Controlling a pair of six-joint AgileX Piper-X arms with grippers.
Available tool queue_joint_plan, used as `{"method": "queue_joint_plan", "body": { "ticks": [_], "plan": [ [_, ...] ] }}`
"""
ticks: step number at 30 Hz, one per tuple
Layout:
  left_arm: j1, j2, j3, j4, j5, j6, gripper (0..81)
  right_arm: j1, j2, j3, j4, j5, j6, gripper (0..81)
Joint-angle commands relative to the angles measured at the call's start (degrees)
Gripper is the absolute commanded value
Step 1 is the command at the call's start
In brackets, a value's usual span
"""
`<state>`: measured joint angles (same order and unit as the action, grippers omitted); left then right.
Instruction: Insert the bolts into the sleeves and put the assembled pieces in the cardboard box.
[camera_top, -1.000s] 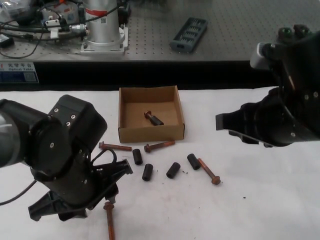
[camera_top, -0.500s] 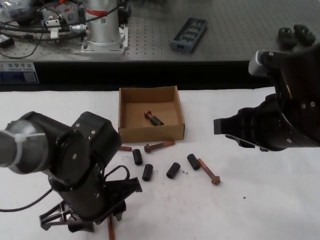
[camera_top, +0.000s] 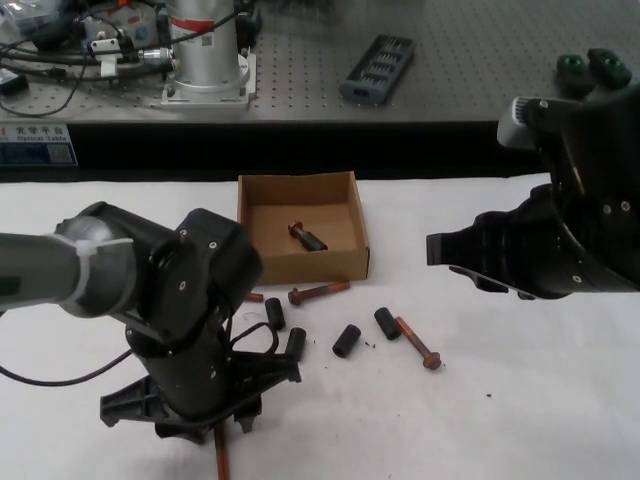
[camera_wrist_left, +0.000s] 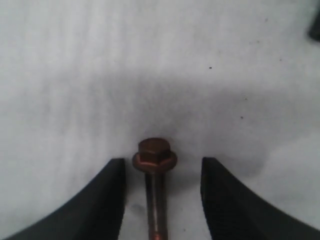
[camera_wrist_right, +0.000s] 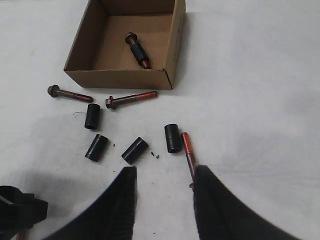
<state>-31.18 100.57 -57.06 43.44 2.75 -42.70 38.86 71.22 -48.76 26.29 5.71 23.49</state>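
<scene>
The cardboard box (camera_top: 300, 268) stands at the middle back of the white cloth, with one assembled bolt and sleeve (camera_top: 308, 237) inside. In front of it lie loose rusty bolts (camera_top: 318, 292) (camera_top: 417, 342) and several black sleeves (camera_top: 346, 340). My left gripper (camera_wrist_left: 163, 161) is low at the front left, open, straddling a bolt (camera_wrist_left: 154, 156) without touching it; that bolt's shaft (camera_top: 220, 460) pokes out below the arm. At the right my right gripper (camera_wrist_right: 165, 169) hovers open above a bolt (camera_wrist_right: 188, 152) and a sleeve (camera_wrist_right: 172, 138). The box (camera_wrist_right: 117, 79) and its assembled piece (camera_wrist_right: 136, 50) lie beyond.
Behind the cloth is a perforated metal bench with a metal post (camera_top: 205, 50), cables, a dark tray (camera_top: 377, 65) and black knobs (camera_top: 590, 65). The left arm's body hides part of a bolt (camera_top: 252, 297) and a sleeve (camera_top: 295, 340). Open cloth (camera_top: 500, 420) lies front right.
The left arm has swung rightward toward the parts, staying over the front bolt and covering more of it. The right arm has barely shifted.
</scene>
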Motion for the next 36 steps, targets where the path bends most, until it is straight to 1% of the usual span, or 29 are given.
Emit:
{"method": "queue_joint_plan", "body": {
  "ticks": [1,10,14,17,21,28,33,36],
  "plan": [
    [-0.25,0.78,-0.33,4.22,-1.14,2.85,35.1,-0.41,0.14,-0.18,-0.92,-0.32,-0.15,28.6],
    [-0.25,0.78,-0.33,5.14,-1.28,2.85,35.1,-0.41,0.14,-0.18,-0.92,-0.32,-0.15,28.6],
    [-0.25,0.78,-0.33,5.14,-2.38,2.85,35.0,-0.41,0.14,-0.18,-0.92,-0.32,-0.15,28.6],
    [-0.25,0.78,-0.33,5.14,-2.75,2.85,33.4,-0.41,0.14,-0.18,-0.92,-0.32,-0.15,28.6],
    [-0.25,1.76,-0.33,5.14,-2.16,3.73,24.5,-0.41,0.14,-0.18,-0.92,-0.32,-0.15,28.6],
    [-0.25,3.06,-0.33,5.93,-1.04,5.03,1.0,-0.41,0.14,-0.18,-0.92,-0.32,-0.15,28.6],
    [-0.13,2.05,-0.33,3.24,0.20,5.38,0.6,-0.41,0.27,-0.18,-0.90,-1.39,-1.85,28.1],
    [0.20,-1.28,-0.33,-1.30,-1.14,5.38,0.6,-0.41,1.83,-0.18,0.12,-5.33,-2.78,23.0]
  ]
}}
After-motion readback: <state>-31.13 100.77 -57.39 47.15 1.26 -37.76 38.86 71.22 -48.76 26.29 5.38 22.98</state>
